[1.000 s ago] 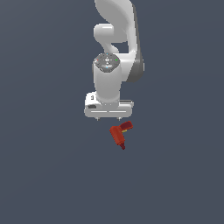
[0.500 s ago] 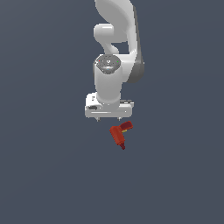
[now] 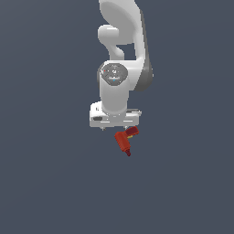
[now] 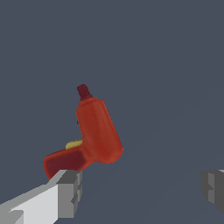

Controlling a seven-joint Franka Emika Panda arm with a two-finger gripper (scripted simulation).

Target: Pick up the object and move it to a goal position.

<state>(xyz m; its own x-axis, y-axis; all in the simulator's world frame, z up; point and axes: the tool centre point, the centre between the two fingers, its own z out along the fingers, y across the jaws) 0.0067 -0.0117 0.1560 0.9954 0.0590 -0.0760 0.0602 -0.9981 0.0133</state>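
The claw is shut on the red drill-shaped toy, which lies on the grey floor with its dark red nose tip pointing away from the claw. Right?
Not quite. The claw is open: the wrist view shows its fingers spread wide, with the red drill-shaped toy ungripped beyond them. The rest holds: it lies on the grey floor, dark red nose tip pointing away.

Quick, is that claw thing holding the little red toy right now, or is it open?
Gripper: open, holding nothing; the red toy lies near one finger, not clamped.
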